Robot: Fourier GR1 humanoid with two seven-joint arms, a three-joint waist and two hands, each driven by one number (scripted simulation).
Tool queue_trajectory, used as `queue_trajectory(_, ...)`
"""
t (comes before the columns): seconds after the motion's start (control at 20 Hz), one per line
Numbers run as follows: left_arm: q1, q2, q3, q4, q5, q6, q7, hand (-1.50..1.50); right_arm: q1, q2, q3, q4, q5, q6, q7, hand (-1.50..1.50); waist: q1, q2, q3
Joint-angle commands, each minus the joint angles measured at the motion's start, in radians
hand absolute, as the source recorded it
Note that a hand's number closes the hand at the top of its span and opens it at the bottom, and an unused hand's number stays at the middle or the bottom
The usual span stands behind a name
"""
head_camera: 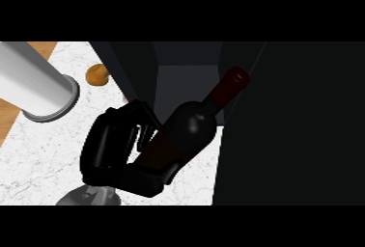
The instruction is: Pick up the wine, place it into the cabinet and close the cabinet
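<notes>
The right hand [118, 149] is curling round the wine [187, 126], carrying it tilted above the tabletop [43, 154], neck pointing into the open cabinet [182, 72]; picking looks done; placing and closing are remaining; the left hand isn't showing.

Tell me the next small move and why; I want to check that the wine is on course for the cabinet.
Probably push the dark glass wine bottle further forward, into the dark open cabinet. The black hand is curled round the bottle's lower body, and its red-capped neck already points at the opening, tilted up and to the right.
</notes>
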Motion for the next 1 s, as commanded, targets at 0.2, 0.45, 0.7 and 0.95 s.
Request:
queue_trajectory(0.2, -0.216, -0.001, -0.136, 0.064, -0.061, 0.264, 0.080, 1.50, -0.033, -0.002, -0.023, -0.062, -0.079, -0.007, 0.060, -1.50, 0.001, 0.000, 0.000)
queue_trajectory(0.45, -0.312, -0.001, -0.129, 0.205, -0.004, 0.336, 0.009, 1.50, 0.016, -0.001, -0.015, -0.111, -0.095, 0.008, 0.063, -1.50, -0.004, 0.001, 0.000)
queue_trajectory(0.7, -0.388, -0.001, -0.207, 0.286, -0.016, 0.457, 0.006, 1.50, -0.041, -0.016, -0.032, -0.097, -0.104, 0.002, 0.100, -1.50, -0.006, 0.001, -0.001)
queue_trajectory(0.95, -0.368, -0.001, -0.114, 0.341, -0.009, 0.375, -0.056, 1.50, 0.094, 0.014, -0.019, -0.100, -0.107, 0.048, -0.006, -1.50, -0.004, 0.002, 0.000)
